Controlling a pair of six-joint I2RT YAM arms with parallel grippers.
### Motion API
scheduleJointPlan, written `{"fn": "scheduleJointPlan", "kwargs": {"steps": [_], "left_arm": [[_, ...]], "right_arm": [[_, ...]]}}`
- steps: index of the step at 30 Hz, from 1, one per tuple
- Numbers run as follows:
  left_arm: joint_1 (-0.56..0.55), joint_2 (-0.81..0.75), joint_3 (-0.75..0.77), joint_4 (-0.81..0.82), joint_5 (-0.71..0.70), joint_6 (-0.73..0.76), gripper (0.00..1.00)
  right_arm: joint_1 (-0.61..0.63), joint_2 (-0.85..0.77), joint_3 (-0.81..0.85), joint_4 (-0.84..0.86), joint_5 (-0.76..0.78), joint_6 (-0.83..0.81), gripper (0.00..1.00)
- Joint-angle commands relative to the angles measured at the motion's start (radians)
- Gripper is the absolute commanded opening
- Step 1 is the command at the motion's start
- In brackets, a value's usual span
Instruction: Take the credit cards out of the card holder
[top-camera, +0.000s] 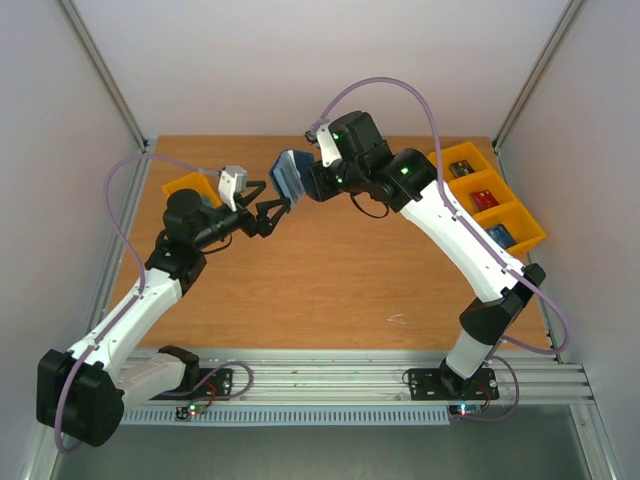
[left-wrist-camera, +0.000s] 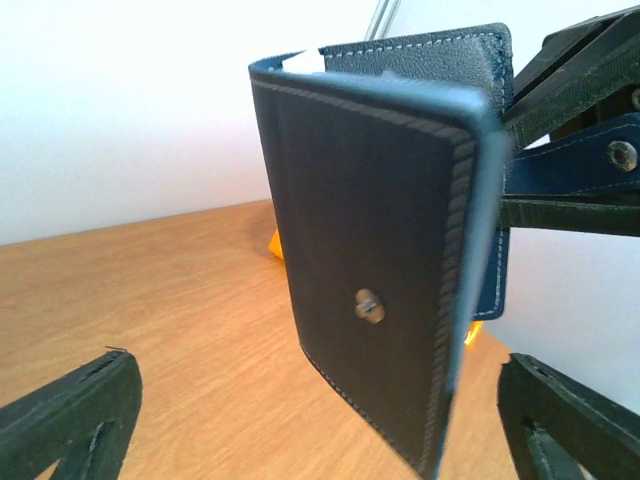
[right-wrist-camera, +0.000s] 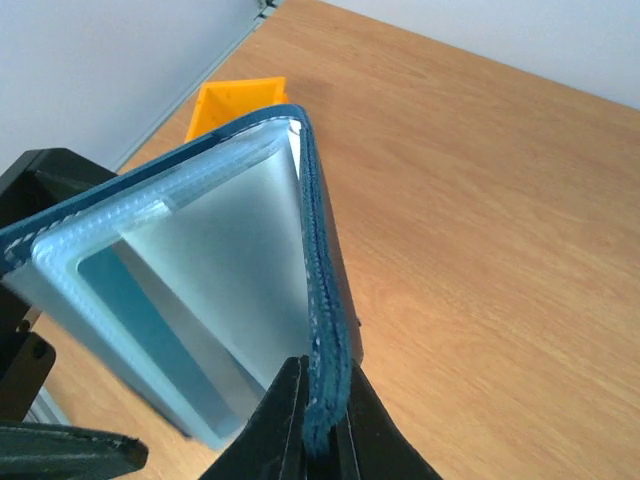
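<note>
Your right tool (right-wrist-camera: 320, 420) is clenched on the edge of one navy cover of the card holder (left-wrist-camera: 370, 250). It holds the holder in the air over the far middle of the bench (top-camera: 330, 270), with the covers fanned apart. Your left tool (top-camera: 277, 215) is released, its fingers spread wide to either side of the holder and touching nothing.

Expect the holder to be light and floppy: held by one cover, it will probably swing and bend if you push it. The pale sleeves (right-wrist-camera: 220, 270) look thin and slick, so a stiff card should slide out, but pinch it flat across an exposed edge. Whether a card remains inside, you cannot tell from here.

Other small items (top-camera: 485, 199) seem to lie in the divided yellow bin (top-camera: 535, 232) along the right side. A smaller yellow bin (top-camera: 180, 185) sits behind your left arm. The bench below is open wood, and the tight spot is between the two tools.
</note>
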Motion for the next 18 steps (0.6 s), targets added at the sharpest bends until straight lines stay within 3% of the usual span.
{"fn": "scheduleJointPlan", "kwargs": {"steps": [1,7,12,18], "left_arm": [[-0.001,-0.008,0.030,0.070,-0.050,0.048,0.93],[0.000,-0.018,0.015,0.070,-0.023,0.042,0.92],[0.003,-0.033,0.002,0.079,-0.003,0.027,0.56],[0.005,-0.041,-0.005,0.091,0.028,0.004,0.31]], "right_arm": [[0.004,0.007,0.024,0.022,-0.042,0.021,0.01],[0.004,-0.003,0.029,0.012,-0.024,-0.001,0.01],[-0.034,-0.028,0.018,0.027,-0.132,-0.038,0.01],[-0.094,-0.068,-0.040,0.082,-0.297,-0.037,0.01]]}}
